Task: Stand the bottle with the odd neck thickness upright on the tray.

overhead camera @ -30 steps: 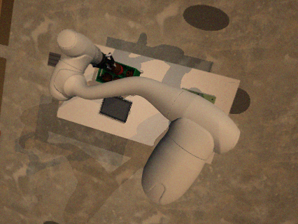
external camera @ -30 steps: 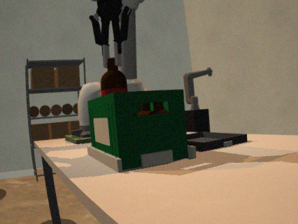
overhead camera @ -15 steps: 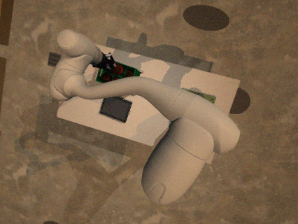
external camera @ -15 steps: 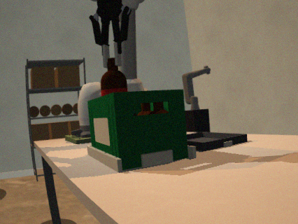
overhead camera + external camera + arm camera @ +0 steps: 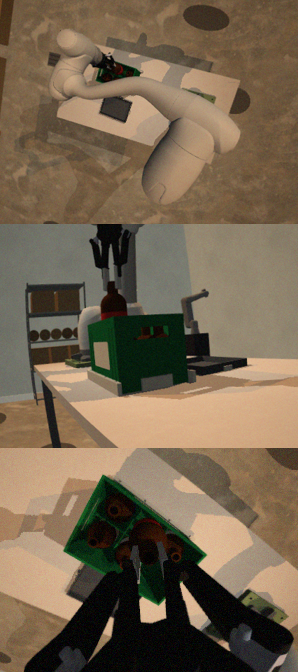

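Note:
A green crate [image 5: 138, 351] stands on the table and holds several brown bottles; it also shows in the wrist view [image 5: 127, 545] and from above [image 5: 117, 73]. My gripper [image 5: 112, 281] is shut on the neck of one brown bottle with a red band [image 5: 113, 306]. That bottle hangs upright, its shoulders and red band above the crate's rim, its lower body still inside. In the wrist view the held bottle [image 5: 147, 540] sits between my fingertips, with other bottle mouths [image 5: 102, 535] in the cells around it. The dark tray [image 5: 215, 364] lies flat on the table beyond the crate, and shows from above [image 5: 116, 108].
A small green board [image 5: 78, 363] lies on the table behind the crate. A shelf rack [image 5: 52, 325] with boxes stands past the table's far end. A grey fixture arm [image 5: 192, 309] rises behind the tray. The arm's own links stretch over the table.

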Controlling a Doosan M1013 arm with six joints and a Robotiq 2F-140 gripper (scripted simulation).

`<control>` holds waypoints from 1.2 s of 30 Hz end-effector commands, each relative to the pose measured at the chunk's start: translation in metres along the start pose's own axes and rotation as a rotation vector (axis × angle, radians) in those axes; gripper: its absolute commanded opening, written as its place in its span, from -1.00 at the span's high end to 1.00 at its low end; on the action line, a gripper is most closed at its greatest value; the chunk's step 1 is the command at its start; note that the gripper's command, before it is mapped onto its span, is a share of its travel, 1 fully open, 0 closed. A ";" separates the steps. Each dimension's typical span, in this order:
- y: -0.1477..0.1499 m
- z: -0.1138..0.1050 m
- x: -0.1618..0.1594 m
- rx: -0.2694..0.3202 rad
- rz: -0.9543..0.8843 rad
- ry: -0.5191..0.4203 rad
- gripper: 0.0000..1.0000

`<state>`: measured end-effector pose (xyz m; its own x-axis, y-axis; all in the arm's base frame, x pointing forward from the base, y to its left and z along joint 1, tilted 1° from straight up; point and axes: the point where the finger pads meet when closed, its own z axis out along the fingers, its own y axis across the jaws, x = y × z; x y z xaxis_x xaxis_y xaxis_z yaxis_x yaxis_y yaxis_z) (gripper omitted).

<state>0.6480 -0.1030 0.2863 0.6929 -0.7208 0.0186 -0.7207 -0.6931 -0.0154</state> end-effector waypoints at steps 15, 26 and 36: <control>0.000 -0.014 0.000 0.000 0.000 0.000 1.00; 0.000 -0.027 0.000 0.000 0.000 0.000 1.00; 0.000 -0.034 0.000 0.000 0.000 0.000 1.00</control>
<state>0.6473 -0.1029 0.3187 0.6929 -0.7208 0.0186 -0.7207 -0.6931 -0.0154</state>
